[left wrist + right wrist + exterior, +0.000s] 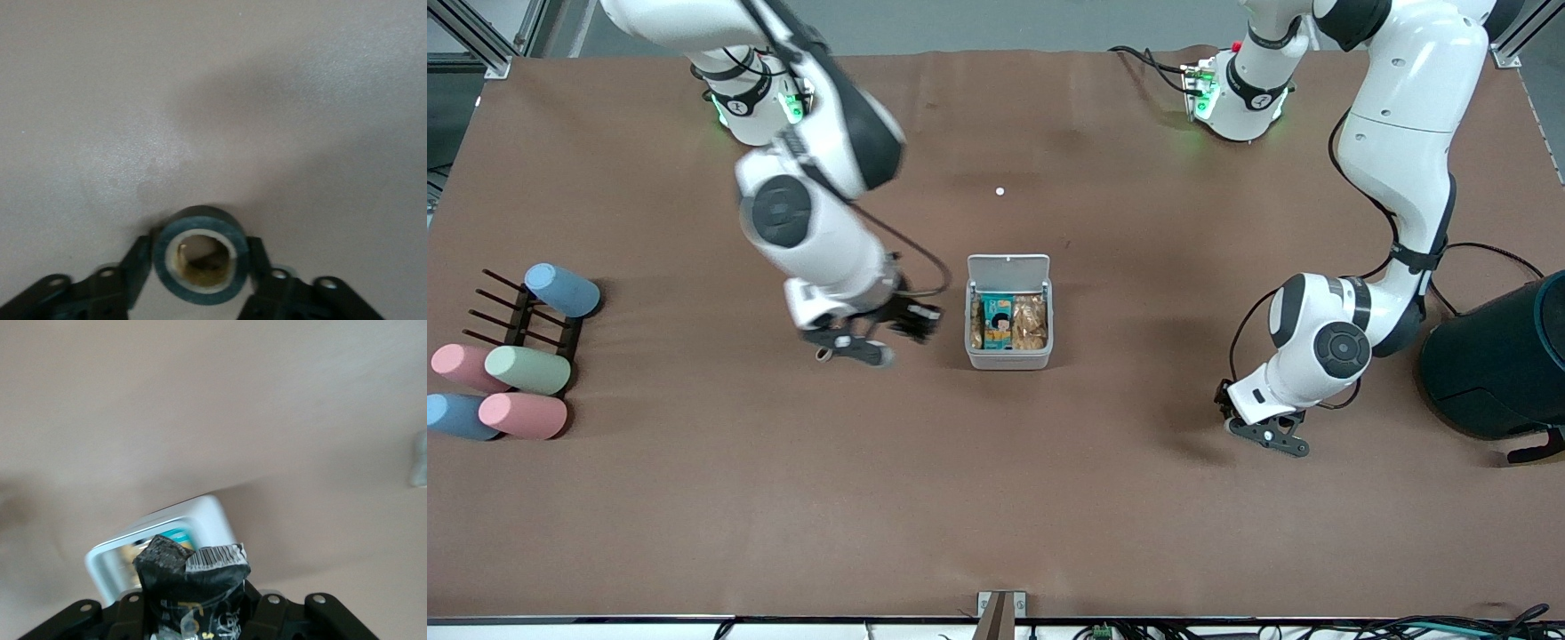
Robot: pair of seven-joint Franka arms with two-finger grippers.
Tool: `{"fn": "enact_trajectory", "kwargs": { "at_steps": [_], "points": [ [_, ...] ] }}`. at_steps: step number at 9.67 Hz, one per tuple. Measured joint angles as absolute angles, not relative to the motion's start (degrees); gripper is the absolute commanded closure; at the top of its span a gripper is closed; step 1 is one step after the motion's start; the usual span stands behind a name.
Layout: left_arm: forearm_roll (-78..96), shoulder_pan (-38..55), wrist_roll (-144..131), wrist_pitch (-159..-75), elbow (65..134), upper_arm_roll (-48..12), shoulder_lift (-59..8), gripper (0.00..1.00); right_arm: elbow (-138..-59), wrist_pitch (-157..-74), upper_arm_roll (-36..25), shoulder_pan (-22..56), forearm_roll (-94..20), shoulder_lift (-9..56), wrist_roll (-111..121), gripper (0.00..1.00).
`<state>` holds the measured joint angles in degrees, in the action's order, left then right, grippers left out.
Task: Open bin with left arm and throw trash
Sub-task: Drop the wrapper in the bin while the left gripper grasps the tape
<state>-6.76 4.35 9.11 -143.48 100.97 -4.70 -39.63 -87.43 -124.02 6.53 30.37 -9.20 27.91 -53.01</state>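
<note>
The white-grey bin (1009,358) stands mid-table with its lid (1008,265) tipped back. Inside lie a teal packet (997,322) and beige-brown stuff (1031,322). My right gripper (889,336) is raised beside the bin, toward the right arm's end. In the right wrist view it (193,600) is shut on the dark printed snack wrapper (190,577), with the bin (213,517) just ahead. My left gripper (1267,434) is low over the table toward the left arm's end. In the left wrist view it (200,267) is closing on the black tape ring (200,217).
A large dark teal container (1498,360) stands at the left arm's end. A dark rack (520,311) with several pastel cylinders (527,369) sits at the right arm's end. A small white dot (1000,191) lies farther from the camera than the bin.
</note>
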Motion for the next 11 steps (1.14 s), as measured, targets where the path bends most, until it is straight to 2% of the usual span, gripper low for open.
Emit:
{"fn": "enact_trajectory", "kwargs": {
  "at_steps": [1, 3, 4, 5, 6, 7, 9, 11],
  "points": [
    [-6.8, 4.3, 9.1, -143.5, 101.0, -4.7, -39.6, 1.00, -87.2, -127.2, 6.4, 33.2, -9.2, 29.8, -54.2, 0.96],
    [-6.8, 4.3, 9.1, -143.5, 101.0, -4.8, -39.5, 1.00, -86.7, -127.8, 6.0, 36.3, -8.7, 32.0, -54.6, 0.95],
    [-6.8, 4.4, 9.0, -143.5, 100.9, -5.0, -39.5, 1.00, -86.6, -127.8, 5.8, 36.9, -8.4, 32.8, -54.6, 0.88],
    [-6.7, 4.3, 9.0, -143.5, 100.7, -5.6, -39.0, 1.00, -86.6, -127.8, 5.6, 37.0, -8.2, 33.4, -54.6, 0.76],
    [-6.7, 4.3, 8.7, -142.6, 100.3, -6.7, -38.0, 1.00, -86.5, -127.7, 5.4, 37.0, -8.0, 34.2, -54.6, 0.69],
    [-6.7, 4.3, 7.7, -140.1, 99.5, -8.0, -36.7, 1.00, -86.5, -127.6, 5.3, 37.0, -8.0, 35.2, -54.6, 0.46],
    [-4.9, 4.4, 4.3, -135.6, 97.6, -11.1, -34.3, 1.00, -86.5, -127.7, 5.3, 37.1, -8.0, 37.0, -54.6, 0.17],
    [-3.7, 4.5, -1.2, -132.7, 97.1, -14.2, -32.4, 1.00, -85.7, -128.6, 5.5, 37.7, -8.0, 37.7, -54.6, 0.04]
  ]
}}
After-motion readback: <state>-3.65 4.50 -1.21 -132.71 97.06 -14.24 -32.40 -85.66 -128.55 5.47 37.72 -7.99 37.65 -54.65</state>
